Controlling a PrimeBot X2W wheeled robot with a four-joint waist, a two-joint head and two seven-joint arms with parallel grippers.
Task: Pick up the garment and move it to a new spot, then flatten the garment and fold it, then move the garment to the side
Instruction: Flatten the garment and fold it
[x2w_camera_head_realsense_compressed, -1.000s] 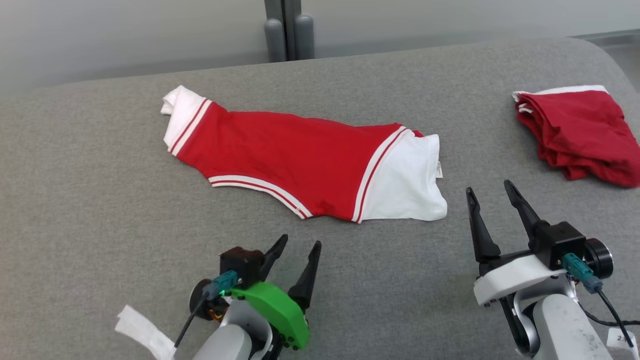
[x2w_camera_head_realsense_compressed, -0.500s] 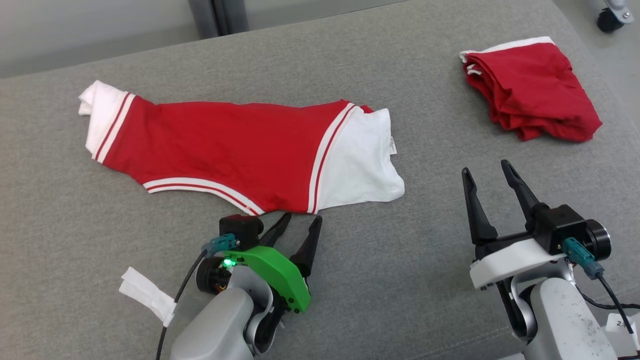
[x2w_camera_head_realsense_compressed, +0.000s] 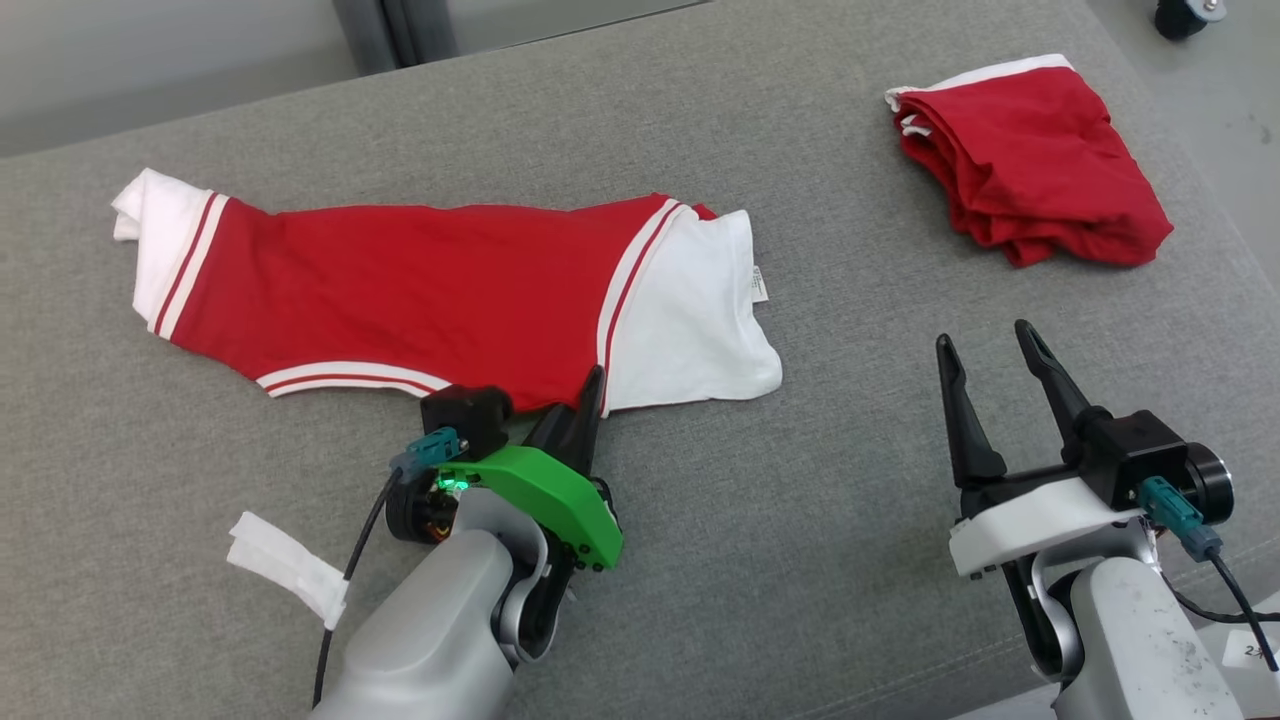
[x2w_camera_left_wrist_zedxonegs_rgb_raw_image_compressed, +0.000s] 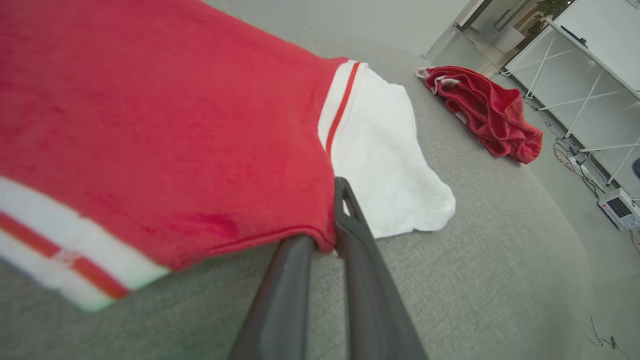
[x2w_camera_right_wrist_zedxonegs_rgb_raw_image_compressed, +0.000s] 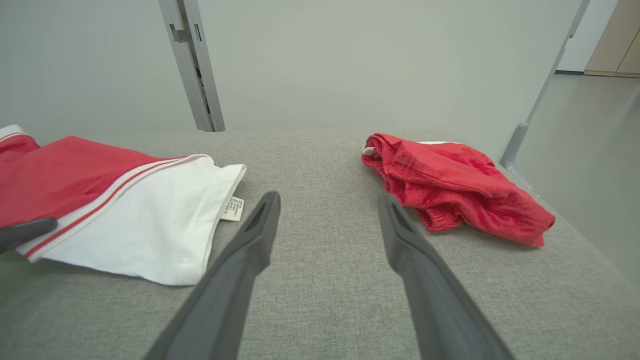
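The left wrist view is showing the left gripper (x2w_camera_left_wrist_zedxonegs_rgb_raw_image_compressed: 322, 235) pinching the red hem of the garment (x2w_camera_left_wrist_zedxonegs_rgb_raw_image_compressed: 150, 125) on the grey cushion (x2w_camera_left_wrist_zedxonegs_rgb_raw_image_compressed: 475, 280); the right gripper (x2w_camera_head_realsense_compressed: 982, 335) is hovering spread, a pale wall (x2w_camera_right_wrist_zedxonegs_rgb_raw_image_compressed: 350, 60) behind

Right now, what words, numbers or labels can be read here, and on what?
"2" begins the writing on the white tag at the lower right of the head view; the rest is unreadable.
Print on the care label of the red and white garment: too small to read.
Screen of the device in the left wrist view: too small to read.
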